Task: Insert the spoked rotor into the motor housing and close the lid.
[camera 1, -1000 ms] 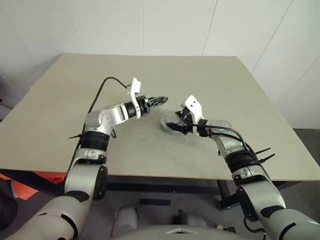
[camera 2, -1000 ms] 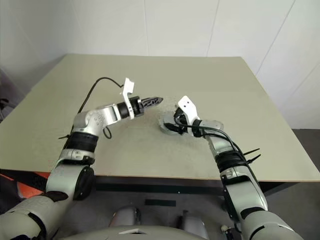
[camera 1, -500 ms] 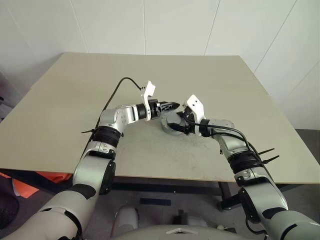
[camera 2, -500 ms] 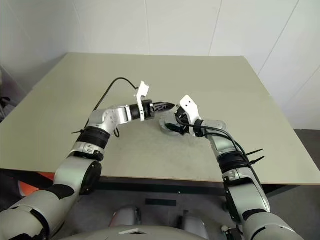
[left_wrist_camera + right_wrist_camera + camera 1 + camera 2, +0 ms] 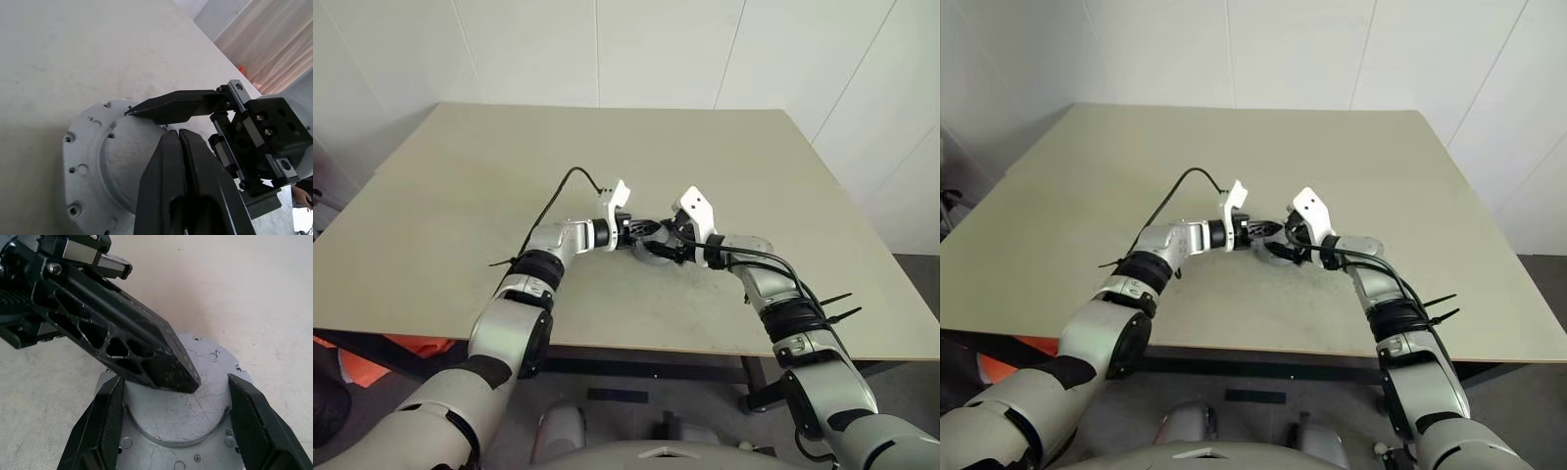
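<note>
Surface: I saw a plain beige table (image 5: 460, 196), bare apart from the part and the two arms reaching in over it.
Room: white panelled wall (image 5: 656, 49) behind the table and grey floor (image 5: 911, 284) to the right. Something orange (image 5: 362, 357) sat low under the table's near left edge. The left wrist view also caught a pale curtain (image 5: 274, 44) beyond the table's edge.
Lid, place: the lid (image 5: 181, 416) lay near the middle of the table, somewhat toward its near edge, between the two grippers.
Lid, attitude: it lay flat with its broad face up. It was a round pale grey metal piece with a raised round centre and a ring of small holes in the flange. Being round, it had no long axis I could name, and its flat face pointed up off the table.
Left gripper: the left gripper (image 5: 180, 133) had its two black fingers pressed together, holding nothing. It came in from the left, nearly level, with its tip over the lid's raised centre. I could not tell whether the tip touched the metal.
Right gripper: the right gripper (image 5: 664, 240) had its fingers spread wide apart, one on each side of the raised centre and just beside its edge. I could not tell whether they pressed on it.
Grippers together: the closed left tip sat between the right gripper's two fingers.
</note>
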`<state>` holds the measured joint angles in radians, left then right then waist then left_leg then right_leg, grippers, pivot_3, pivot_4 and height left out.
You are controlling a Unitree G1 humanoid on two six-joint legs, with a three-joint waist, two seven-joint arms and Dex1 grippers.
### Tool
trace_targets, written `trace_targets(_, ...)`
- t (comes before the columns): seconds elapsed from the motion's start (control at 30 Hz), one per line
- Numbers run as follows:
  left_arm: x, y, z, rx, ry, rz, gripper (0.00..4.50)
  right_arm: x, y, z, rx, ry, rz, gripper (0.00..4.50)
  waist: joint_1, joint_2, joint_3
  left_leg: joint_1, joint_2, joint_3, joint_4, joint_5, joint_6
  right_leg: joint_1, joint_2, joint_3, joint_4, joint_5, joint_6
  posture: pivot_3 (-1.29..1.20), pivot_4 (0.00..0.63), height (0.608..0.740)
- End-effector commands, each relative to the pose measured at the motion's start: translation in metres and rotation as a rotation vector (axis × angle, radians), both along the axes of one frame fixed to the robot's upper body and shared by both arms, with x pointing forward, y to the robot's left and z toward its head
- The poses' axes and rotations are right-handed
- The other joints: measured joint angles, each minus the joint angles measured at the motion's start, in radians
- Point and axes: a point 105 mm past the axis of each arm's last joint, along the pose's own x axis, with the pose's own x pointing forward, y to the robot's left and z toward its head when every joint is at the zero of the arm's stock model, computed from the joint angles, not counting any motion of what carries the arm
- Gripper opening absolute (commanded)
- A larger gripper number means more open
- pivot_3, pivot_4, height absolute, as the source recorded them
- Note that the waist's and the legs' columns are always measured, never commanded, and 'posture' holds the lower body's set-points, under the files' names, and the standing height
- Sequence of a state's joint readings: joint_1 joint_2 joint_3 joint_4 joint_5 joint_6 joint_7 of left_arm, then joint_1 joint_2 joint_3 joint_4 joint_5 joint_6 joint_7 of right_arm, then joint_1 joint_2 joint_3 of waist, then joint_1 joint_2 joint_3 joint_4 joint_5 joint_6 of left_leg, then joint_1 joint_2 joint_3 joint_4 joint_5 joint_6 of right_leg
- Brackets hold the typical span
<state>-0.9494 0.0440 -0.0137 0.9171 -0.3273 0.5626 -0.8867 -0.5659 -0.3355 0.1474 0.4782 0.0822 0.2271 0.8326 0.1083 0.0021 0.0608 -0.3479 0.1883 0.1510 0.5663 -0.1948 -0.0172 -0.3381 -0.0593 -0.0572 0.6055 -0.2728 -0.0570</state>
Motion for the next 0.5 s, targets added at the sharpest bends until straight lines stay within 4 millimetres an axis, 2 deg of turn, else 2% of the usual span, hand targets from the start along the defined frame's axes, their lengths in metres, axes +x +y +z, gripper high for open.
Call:
trace_targets(0.03, -0.001, -0.014, 0.021, -0.018, -0.071, -0.069, 0.05, -0.02, -0.014, -0.05, -0.099, 0.177, -0.032, 3.11, 0.001, 0.0, 0.0, 0.0, 0.0, 0.0, 0.0, 0.0, 0.0, 0.0, 0.0, 0.0, 0.0, 0.0, 0.0, 0.0, 0.0, 0.74)
trace_targets(0.13, 0.0, -0.013, 0.018, 0.008, -0.085, -0.069, 0.05, -0.02, -0.014, -0.05, -0.093, 0.177, -0.035, 3.11, 0.001, 0.0, 0.0, 0.0, 0.0, 0.0, 0.0, 0.0, 0.0, 0.0, 0.0, 0.0, 0.0, 0.0, 0.0, 0.0, 0.0, 0.74)
trace_targets(0.33, 0.018, 0.006, 0.021, 0.071, -0.163, 0.028, 0.05, -0.023, -0.014, -0.051, -0.091, 0.179, -0.037, 3.11, 0.002, 0.0, 0.0, 0.0, 0.0, 0.0, 0.0, 0.0, 0.0, 0.0, 0.0, 0.0, 0.0, 0.0, 0.0, 0.0, 0.0, 0.74)
trace_targets(0.43, 0.018, 0.006, 0.022, 0.072, -0.167, 0.016, 0.05, -0.023, -0.014, -0.052, -0.091, 0.181, -0.037, 3.11, 0.007, 0.0, 0.0, 0.0, 0.0, 0.0, 0.0, 0.0, 0.001, 0.0, 0.0, 0.0, 0.0, 0.0, 0.0, 0.0, 0.0, 0.74)
trace_targets(0.5, 0.014, 0.002, 0.014, 0.102, -0.156, -0.008, 0.05, -0.023, -0.013, -0.051, -0.092, 0.18, -0.037, 3.11, 0.014, 0.0, 0.0, 0.0, 0.0, 0.0, 0.0, 0.0, 0.001, 0.0, 0.0, 0.0, 0.0, 0.0, 0.0, 0.0, 0.0, 0.74)
